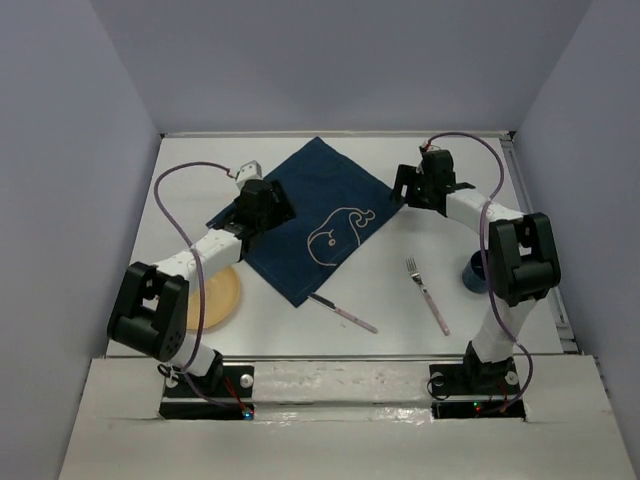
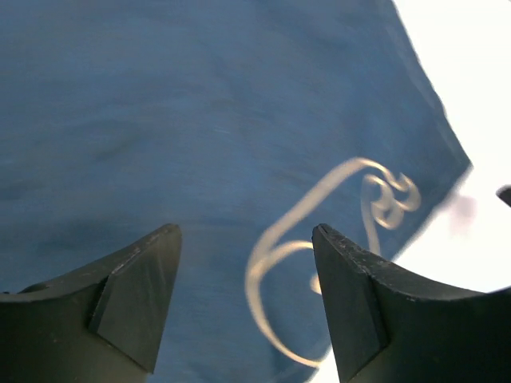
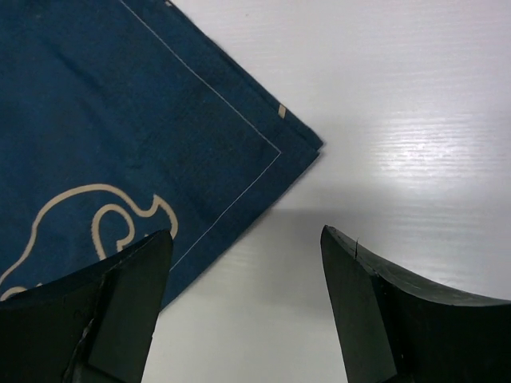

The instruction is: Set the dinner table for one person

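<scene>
Top external view: the dinner table (image 1: 400,330) is a white surface stretching out on every side of a dark blue mat (image 1: 300,200), which lies flat and turned corner-on like a diamond. The mat carries a white whale outline (image 1: 338,238). The left gripper (image 1: 264,208) hovers over the mat's left part, and the right gripper (image 1: 410,188) hovers just off its right corner. A yellow plate (image 1: 218,297) sits to the near left of the mat, partly hidden under the left arm. A knife (image 1: 345,313) touches or slips under the mat's near corner and slants away to the near right. A fork (image 1: 425,292) lies well to the near right of the mat on a similar slant. A blue cup (image 1: 474,272) stands farther right, beside the right arm.

Left wrist view: the jaws are spread wide with nothing between them. Blue cloth fills most of the picture and the whale outline lies just ahead.

Right wrist view: the jaws are spread and empty. The mat's corner lies ahead and to the left, with bare table to the right.

The mat probably comes next. Both grippers are open and close to it.
</scene>
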`<state>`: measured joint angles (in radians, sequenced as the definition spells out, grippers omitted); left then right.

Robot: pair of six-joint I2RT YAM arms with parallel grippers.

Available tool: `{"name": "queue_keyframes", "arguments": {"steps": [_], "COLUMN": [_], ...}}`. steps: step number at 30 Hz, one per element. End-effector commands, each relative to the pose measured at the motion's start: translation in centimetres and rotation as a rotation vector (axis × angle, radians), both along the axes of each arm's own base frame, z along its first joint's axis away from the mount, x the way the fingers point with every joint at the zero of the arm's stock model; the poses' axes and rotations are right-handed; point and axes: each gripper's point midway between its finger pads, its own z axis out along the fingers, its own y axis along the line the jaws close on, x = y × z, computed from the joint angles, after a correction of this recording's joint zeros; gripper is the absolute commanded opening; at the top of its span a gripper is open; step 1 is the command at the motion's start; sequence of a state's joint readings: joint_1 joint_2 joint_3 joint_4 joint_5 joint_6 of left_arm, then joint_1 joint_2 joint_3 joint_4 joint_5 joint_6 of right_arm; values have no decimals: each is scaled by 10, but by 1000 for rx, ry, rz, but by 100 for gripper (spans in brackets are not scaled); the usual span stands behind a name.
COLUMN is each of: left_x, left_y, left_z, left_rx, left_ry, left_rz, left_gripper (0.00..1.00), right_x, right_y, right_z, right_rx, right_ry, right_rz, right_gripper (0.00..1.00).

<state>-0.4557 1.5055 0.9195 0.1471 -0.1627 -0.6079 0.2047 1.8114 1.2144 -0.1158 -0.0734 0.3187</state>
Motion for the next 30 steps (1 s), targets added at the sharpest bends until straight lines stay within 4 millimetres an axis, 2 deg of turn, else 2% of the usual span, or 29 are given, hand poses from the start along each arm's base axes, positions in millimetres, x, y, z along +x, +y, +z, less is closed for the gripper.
{"name": "queue_keyframes", "arguments": {"steps": [1,3,4,5,6,8,9,10,11,12,14,17,18,20,21,22,23,24,25,26,28,29,30], "left_x": [8,14,18,26,28,41,45,47,55,54,58,58,58,58,60,60,64,66,69,78,85,88,90], "left_y": [69,85,90,97,100,110,113,116,117,124,128,137,139,145,145,147,144,142,139,133,122,121,113], "left_z": [-28,-33,-33,-28,-37,-32,-40,-44,-38,-50,-53,-59,-61,-67,-68,-72,-70,-77,-79,-81,-82,-83,-91], "left_rx": [-15,-2,6,15,34,53,71,86,89,112,121,124,131,147,142,143,132,135,128,111,87,88,81], "left_ry": [37,47,45,31,56,49,67,87,80,121,138,160,167,201,204,219,219,235,240,242,262,263,282], "left_rz": [193,234,252,277,287,321,334,336,338,350,354,363,361,356,348,345,327,316,305,281,245,244,221], "left_gripper": [79,79,79,79,80,80,80,80,80,80,80,80,80,84,84,84,84,84,84,84,82,82,81], "right_x": [33,39,42,51,52,62,64,61,61,60,58,56,56,57,57,55,54,53,55,52,44,50,45], "right_y": [3,2,0,1,1,-3,-2,-3,-2,-2,-1,10,11,15,16,16,15,14,14,12,1,-3,-15], "right_z": [6,-3,-14,-8,-11,-15,-19,-25,-29,-38,-45,-50,-53,-51,-51,-52,-51,-51,-43,-45,-38,-23,-28], "right_rx": [-64,-81,-99,-99,-108,-137,-141,-148,-149,-153,-153,-107,-102,-83,-77,-72,-71,-73,-65,-62,-26,-8,0], "right_ry": [-27,1,21,4,18,26,34,60,73,90,104,121,126,124,127,130,128,126,104,99,89,50,52], "right_rz": [16,13,3,3,9,-9,-5,2,8,12,20,58,62,72,73,66,60,55,43,32,-15,-35,-64], "right_gripper": [81,80,80,79,79,77,77,76,76,75,73,61,54,45,45,33,26,19,7,0,0,0,0]}}
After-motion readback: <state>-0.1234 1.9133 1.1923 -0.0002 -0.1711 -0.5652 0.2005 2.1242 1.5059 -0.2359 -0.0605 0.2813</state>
